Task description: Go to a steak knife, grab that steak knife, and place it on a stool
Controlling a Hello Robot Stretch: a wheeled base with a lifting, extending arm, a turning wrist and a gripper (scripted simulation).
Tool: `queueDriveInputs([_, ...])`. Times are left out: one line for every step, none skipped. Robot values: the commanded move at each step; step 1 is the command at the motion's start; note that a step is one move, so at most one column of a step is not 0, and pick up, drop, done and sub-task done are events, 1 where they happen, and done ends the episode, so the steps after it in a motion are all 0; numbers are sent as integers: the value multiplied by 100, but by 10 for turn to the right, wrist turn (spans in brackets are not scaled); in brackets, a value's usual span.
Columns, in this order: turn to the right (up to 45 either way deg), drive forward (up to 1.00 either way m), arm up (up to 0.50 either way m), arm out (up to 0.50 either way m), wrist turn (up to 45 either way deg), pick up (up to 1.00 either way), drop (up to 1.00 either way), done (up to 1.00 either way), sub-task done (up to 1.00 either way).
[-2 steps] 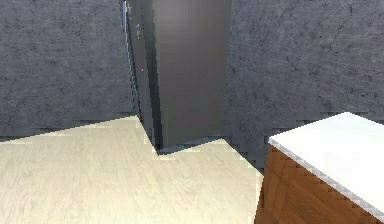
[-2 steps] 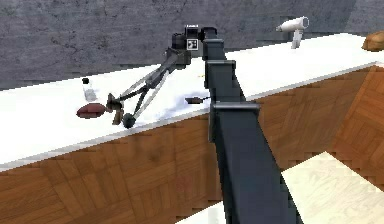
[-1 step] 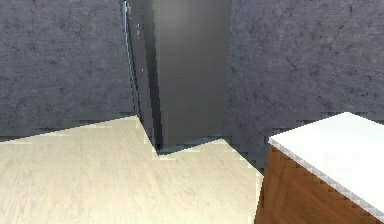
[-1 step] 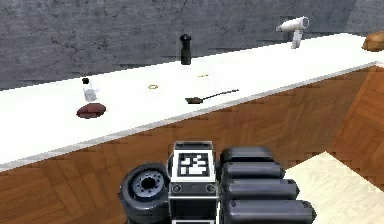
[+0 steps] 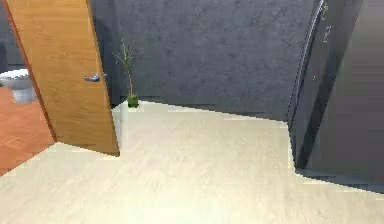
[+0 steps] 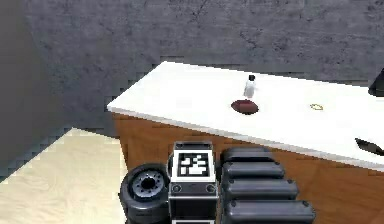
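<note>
Lying on the counter (image 6: 200,95), well apart from the gripper (image 6: 148,190) — its hold impossible to tell — a dark flat thing (image 6: 368,145).

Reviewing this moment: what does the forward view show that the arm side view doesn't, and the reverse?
Forward view: an open wooden door with a metal handle, a small potted plant against the wall, a tall dark appliance at the right, and reddish floor beyond the door.
Arm side view: a white countertop on wooden cabinets, bearing a small bottle, a dark red rounded thing and a small ring-like thing; the robot's dark arm at the bottom edge.
Both: a dark grey wall and pale floor.
</note>
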Motion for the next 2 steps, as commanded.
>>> queueDriveInputs([-450, 0, 0, 0, 0, 0, 0, 0, 0])
queueDriveInputs([-450, 0, 0, 0, 0, 0, 0, 0, 0])
